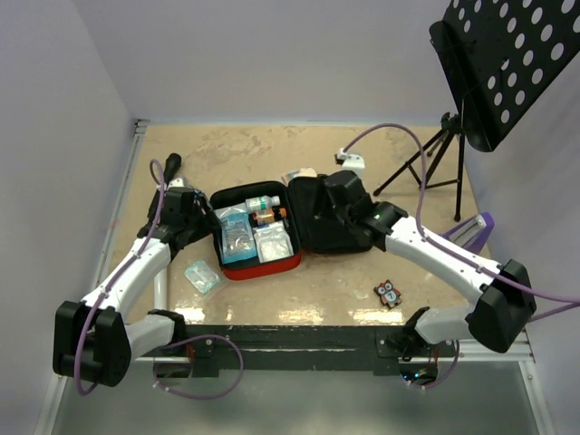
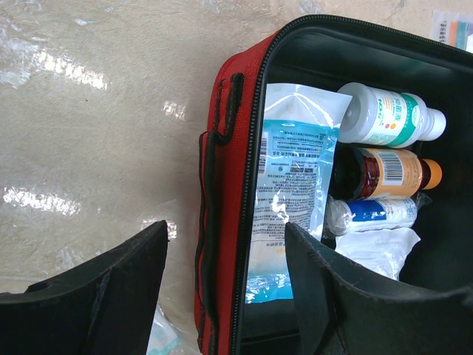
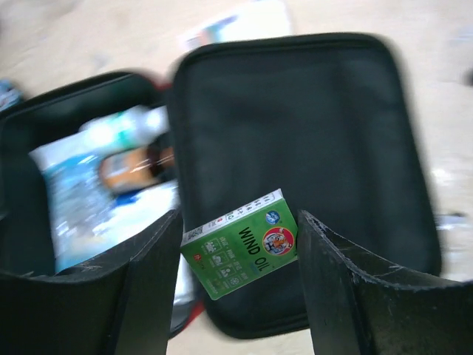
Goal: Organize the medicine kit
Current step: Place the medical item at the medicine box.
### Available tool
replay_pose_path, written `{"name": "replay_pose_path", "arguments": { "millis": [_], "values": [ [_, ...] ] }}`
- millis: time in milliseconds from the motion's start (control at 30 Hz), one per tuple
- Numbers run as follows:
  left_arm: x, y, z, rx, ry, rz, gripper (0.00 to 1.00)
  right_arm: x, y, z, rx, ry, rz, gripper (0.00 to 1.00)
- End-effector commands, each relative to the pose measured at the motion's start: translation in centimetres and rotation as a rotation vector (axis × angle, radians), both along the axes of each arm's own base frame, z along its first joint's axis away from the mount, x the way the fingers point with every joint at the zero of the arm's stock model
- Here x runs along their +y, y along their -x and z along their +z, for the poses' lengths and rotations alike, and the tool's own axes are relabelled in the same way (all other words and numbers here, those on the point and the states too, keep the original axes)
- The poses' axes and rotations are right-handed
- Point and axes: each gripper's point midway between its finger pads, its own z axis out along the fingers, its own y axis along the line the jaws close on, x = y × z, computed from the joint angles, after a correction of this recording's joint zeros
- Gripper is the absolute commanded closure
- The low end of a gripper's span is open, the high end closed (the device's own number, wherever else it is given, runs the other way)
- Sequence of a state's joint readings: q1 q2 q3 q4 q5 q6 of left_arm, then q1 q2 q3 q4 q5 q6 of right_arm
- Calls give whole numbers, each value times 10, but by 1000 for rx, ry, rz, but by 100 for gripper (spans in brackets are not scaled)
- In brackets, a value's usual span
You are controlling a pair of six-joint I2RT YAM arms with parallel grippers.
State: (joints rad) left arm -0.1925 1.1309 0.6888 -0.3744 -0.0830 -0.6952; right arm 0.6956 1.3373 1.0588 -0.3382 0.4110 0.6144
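Note:
The medicine kit [image 1: 263, 268] lies open mid-table, a red case with black lining, its lid [image 1: 313, 227] folded out to the right. Inside are a white bottle [image 2: 384, 115], a brown bottle [image 2: 392, 171], a blue-and-white packet [image 2: 292, 170] and white gauze [image 2: 373, 213]. My left gripper [image 2: 225, 224] is open and straddles the kit's red left wall [image 2: 222, 148] without touching it. Over the lid's black lining [image 3: 310, 126], my right gripper [image 3: 239, 214] is shut on a tilted green Wind Oil box [image 3: 240, 248].
A clear blister packet [image 1: 201, 275] lies on the table left of the kit. A small owl-faced item [image 1: 390, 292] sits front right. Behind the kit are a flat packet [image 1: 299, 174] and a music stand's tripod [image 1: 444, 163].

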Motion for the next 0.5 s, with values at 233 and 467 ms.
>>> {"name": "replay_pose_path", "arguments": {
  "millis": [233, 467],
  "values": [
    [5, -3, 12, -66, 4, 35, 31, 116, 58, 8, -25, -63, 220, 55],
    [3, -1, 6, -53, 11, 30, 31, 147, 57, -25, 7, -11, 276, 55]
  ]
}}
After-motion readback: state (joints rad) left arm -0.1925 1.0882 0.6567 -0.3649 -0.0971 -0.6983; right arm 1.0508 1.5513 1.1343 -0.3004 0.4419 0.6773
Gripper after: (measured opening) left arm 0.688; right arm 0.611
